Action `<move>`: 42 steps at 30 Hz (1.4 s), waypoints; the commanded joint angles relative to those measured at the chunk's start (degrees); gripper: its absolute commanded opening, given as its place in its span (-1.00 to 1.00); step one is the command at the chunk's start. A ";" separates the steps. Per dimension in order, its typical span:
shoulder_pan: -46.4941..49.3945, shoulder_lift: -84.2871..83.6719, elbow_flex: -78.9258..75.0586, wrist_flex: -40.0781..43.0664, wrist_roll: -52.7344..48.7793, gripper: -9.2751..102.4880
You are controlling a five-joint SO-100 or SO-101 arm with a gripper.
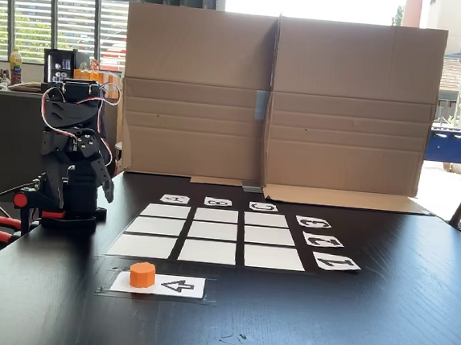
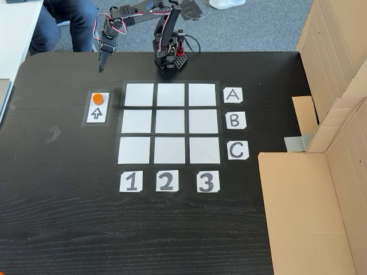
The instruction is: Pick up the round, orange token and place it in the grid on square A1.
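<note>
Orange token (image 2: 98, 98) on the arrow card (image 2: 97, 113), jaws (image 2: 102, 67) poised above and apart, empty, opening unclear

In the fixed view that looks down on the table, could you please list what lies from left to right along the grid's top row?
token on the arrow card → square A1 → middle cell → right cell → label A → cardboard

Token on the arrow card, left of the grid.
The token (image 2: 98, 98) lies on the card (image 2: 97, 114) left of the grid (image 2: 170, 123); the gripper (image 2: 102, 67) hangs beyond the card.
</note>
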 commanded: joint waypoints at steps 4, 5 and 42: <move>-6.24 -5.89 -5.80 0.53 2.20 -0.27; -7.29 -6.86 -6.33 0.53 2.81 -0.27; -16.17 -31.38 -18.19 -2.29 16.08 -0.25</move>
